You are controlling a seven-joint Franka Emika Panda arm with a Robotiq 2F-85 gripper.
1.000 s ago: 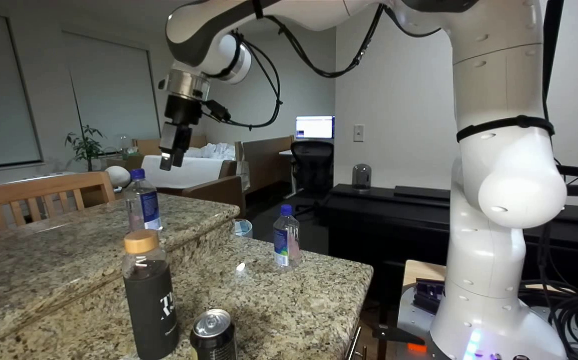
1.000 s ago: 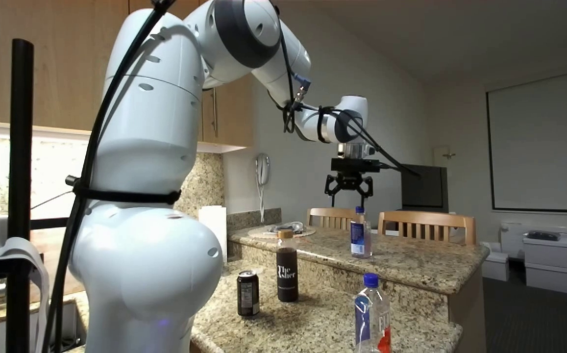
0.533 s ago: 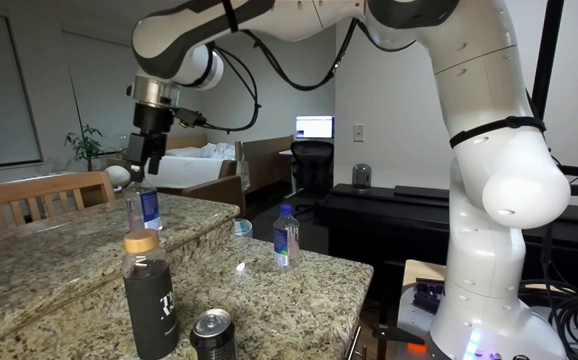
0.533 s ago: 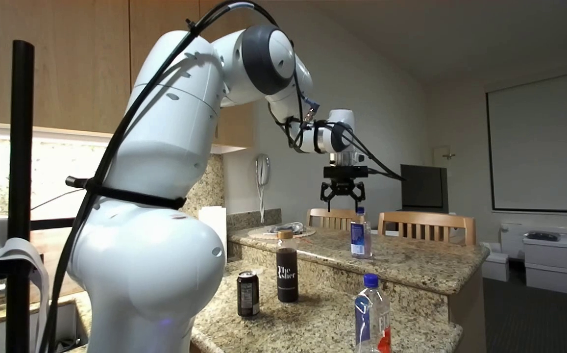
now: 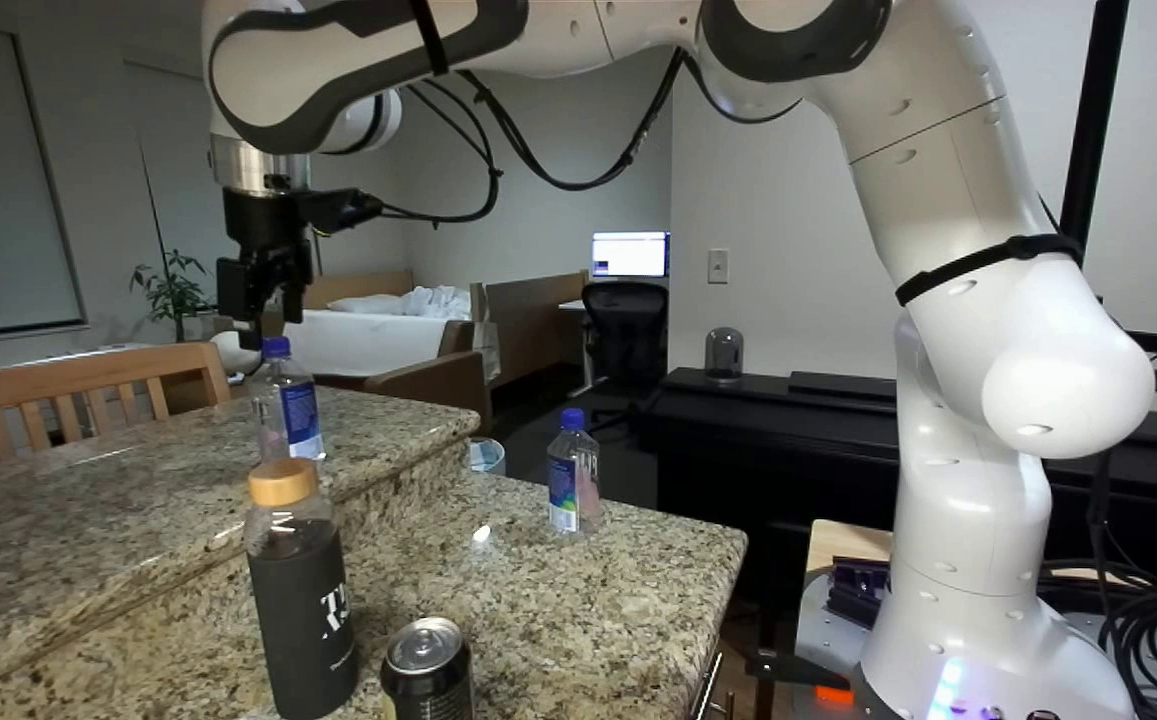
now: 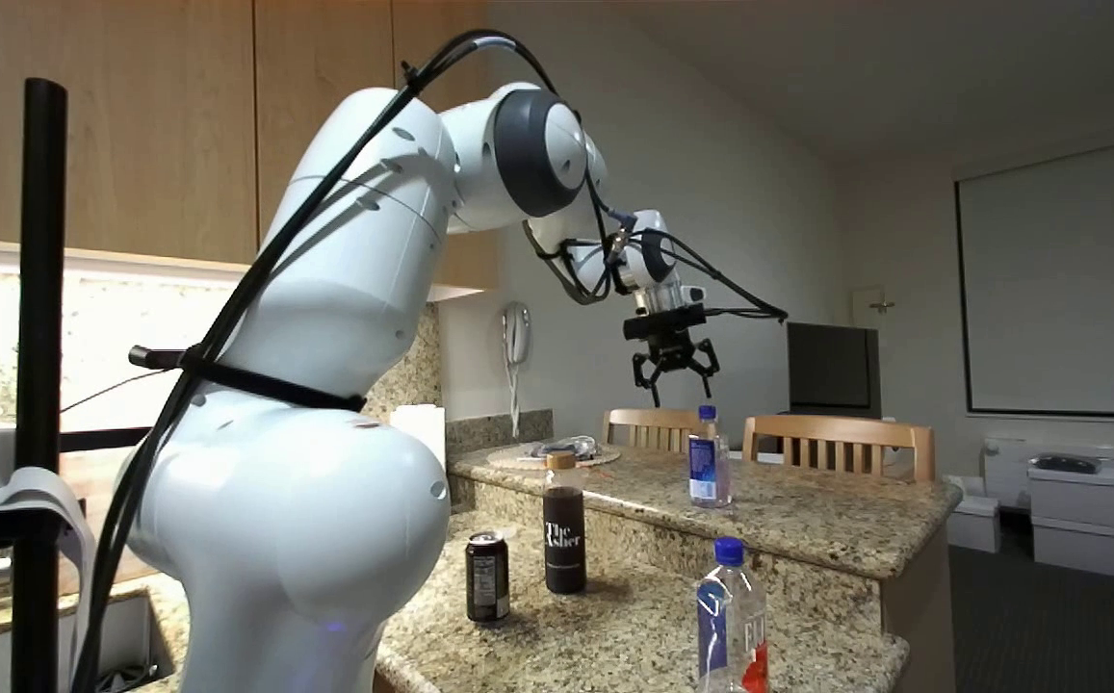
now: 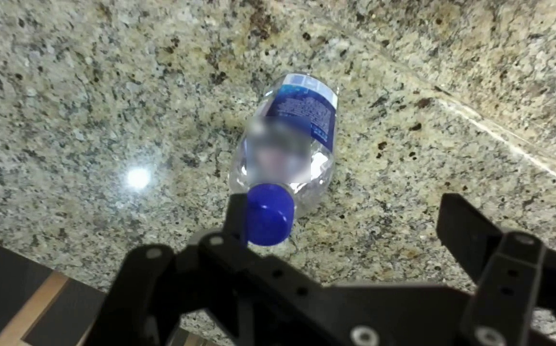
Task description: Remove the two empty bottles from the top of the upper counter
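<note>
A clear bottle with blue label and blue cap stands upright on the upper counter (image 5: 158,470), in both exterior views (image 5: 288,415) (image 6: 709,467). A similar bottle (image 5: 574,485) stands on the lower granite surface, also in an exterior view (image 6: 730,616). My gripper (image 6: 682,395) is open and empty, tilted, just above the upper bottle's cap; it is also in an exterior view (image 5: 263,325). In the wrist view a bottle (image 7: 302,110) stands under my open jaws (image 7: 345,216), its cap beside the left finger, off-centre between the fingers. They do not touch.
A dark flask with tan cap (image 5: 300,610) and a black can (image 5: 428,670) stand on the lower granite surface. A placemat with clutter (image 6: 557,452) lies at the far end of the upper counter. Wooden chairs (image 6: 836,438) stand behind it.
My gripper came down and across to the upper bottle, then shifted slightly further, rose a little and tilted. Its jaws stay open. Both bottles, the flask and the can have not moved.
</note>
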